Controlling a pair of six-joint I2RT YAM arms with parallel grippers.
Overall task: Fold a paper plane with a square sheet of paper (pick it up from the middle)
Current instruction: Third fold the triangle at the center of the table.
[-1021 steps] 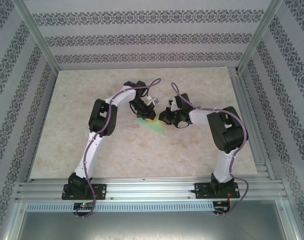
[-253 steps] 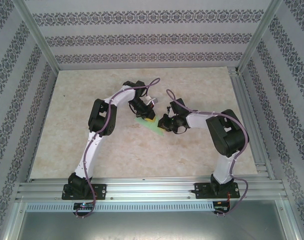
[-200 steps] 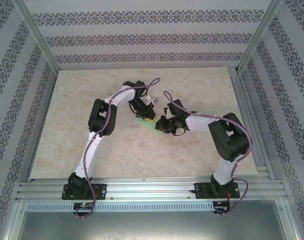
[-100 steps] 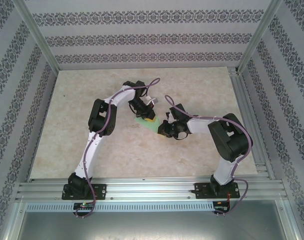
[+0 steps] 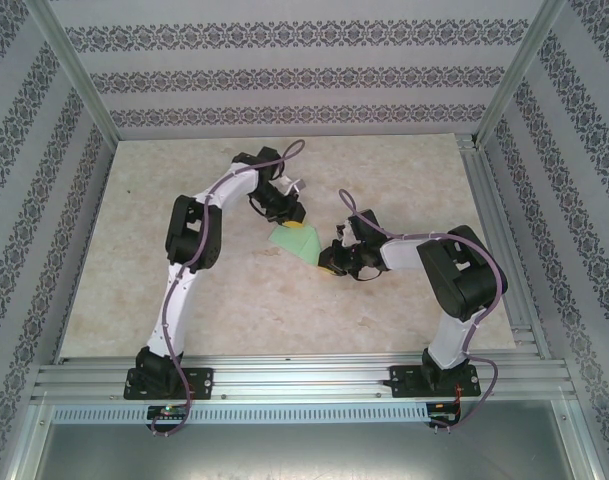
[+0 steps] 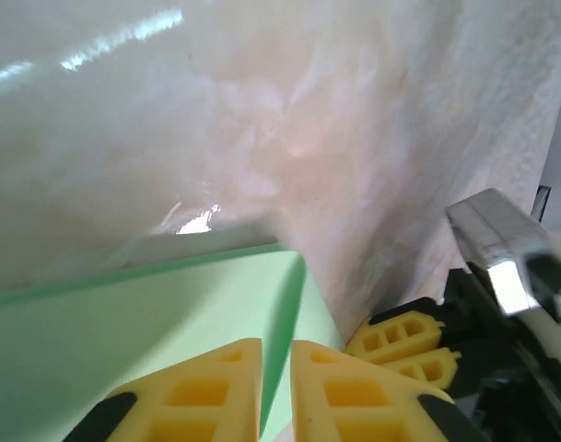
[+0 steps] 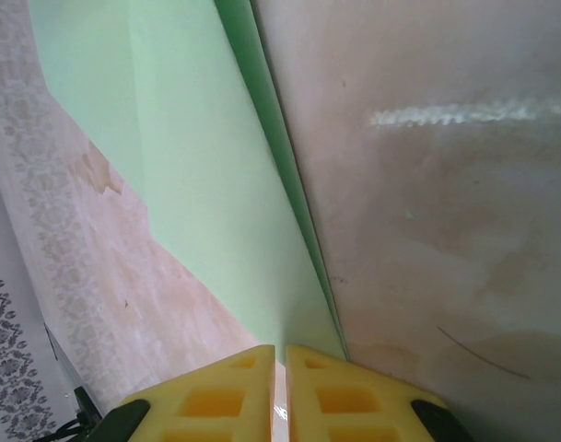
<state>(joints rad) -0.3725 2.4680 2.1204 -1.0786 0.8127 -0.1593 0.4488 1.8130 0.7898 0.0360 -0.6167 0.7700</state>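
Light-green, thin matte paper sheet (image 5: 296, 243), partly folded into a wedge, is sitting mid-desk (image 5: 404, 170). At its far edge the left hand (image 6: 275, 348) is moving just above it, while the right hand (image 7: 280, 352) is clamping the near tip, seemingly anchoring that end for creasing.

The sheet of paper (image 5: 296, 243) lies on the table (image 5: 414, 170), left gripper (image 5: 293, 221) behind it, right gripper (image 5: 328, 266) before it.
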